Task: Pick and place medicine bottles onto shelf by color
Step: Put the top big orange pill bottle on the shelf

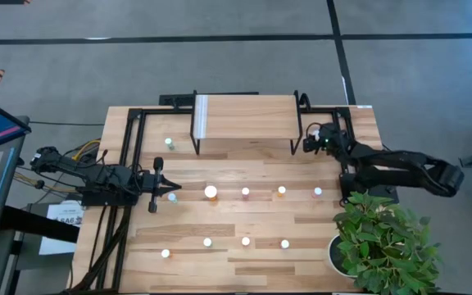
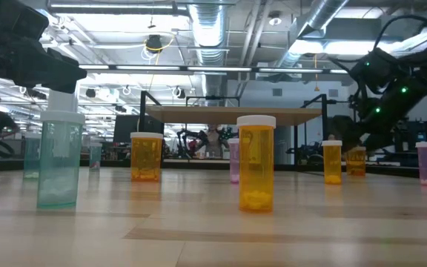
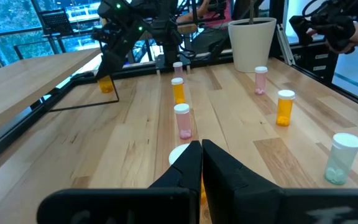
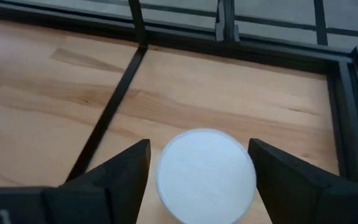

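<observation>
The shelf (image 1: 244, 115) stands at the table's far middle, its top bare. Several white-capped bottles stand on the table in two rows: a larger orange one (image 1: 211, 192), pink (image 1: 246, 192), orange (image 1: 282, 191), pink (image 1: 318, 192), and a near row (image 1: 246, 241). My left gripper (image 1: 177, 188) is shut and empty, pointing at the larger orange bottle (image 3: 179, 154), with a green bottle (image 3: 340, 158) beside it. My right gripper (image 4: 201, 177) is open over an orange bottle (image 3: 106, 84) by the shelf's right leg. Its fingers stand on either side of the white cap (image 4: 205, 174).
A potted plant (image 1: 383, 246) stands at the near right corner. A green bottle (image 1: 169, 142) stands left of the shelf's left leg. A black frame (image 1: 129, 164) runs along the table's left and far sides. A person shows in the room beyond.
</observation>
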Tool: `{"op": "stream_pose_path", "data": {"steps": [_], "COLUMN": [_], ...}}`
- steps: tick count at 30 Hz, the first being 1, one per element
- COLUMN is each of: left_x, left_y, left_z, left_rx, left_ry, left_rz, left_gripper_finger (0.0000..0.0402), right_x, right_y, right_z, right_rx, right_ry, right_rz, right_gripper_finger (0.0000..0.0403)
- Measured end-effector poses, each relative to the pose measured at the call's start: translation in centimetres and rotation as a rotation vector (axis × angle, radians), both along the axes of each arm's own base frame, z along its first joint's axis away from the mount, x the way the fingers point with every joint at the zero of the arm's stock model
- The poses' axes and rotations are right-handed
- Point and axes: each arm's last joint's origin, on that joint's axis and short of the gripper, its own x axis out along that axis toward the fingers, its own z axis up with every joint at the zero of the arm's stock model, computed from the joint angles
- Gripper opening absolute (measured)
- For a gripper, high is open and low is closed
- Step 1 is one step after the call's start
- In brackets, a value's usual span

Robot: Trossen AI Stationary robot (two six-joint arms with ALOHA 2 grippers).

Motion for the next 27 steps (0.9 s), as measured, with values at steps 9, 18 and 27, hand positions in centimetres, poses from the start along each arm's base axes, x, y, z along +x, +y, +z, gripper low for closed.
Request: {"op": "stream_pose_path", "data": {"steps": [9,18,27], "left_x": [0.0,0.0,0.0], "left_y": [0.0,0.0,0.0], "left_z": [0.0,0.0,-0.01], "left_rx": [0.0,0.0,0.0], "left_ry": [0.0,0.0,0.0], "left_rz": [0.0,0.0,0.0], "left_gripper_finger": [0.0002,0.0002,0.0002], "right_x": [-0.19,-0.27,-0.07], "right_y": [0.25,0.33,0.16], "right_z": [0.26,0.02,-0.39], "right_rx": [0.039,0.062,0.075], "right_ry": [-0.008,-0.002,0.013], "right_rz": [0.005,-0.007,-0.007], "right_gripper_finger": [0.0289,0.029,0.027]}}
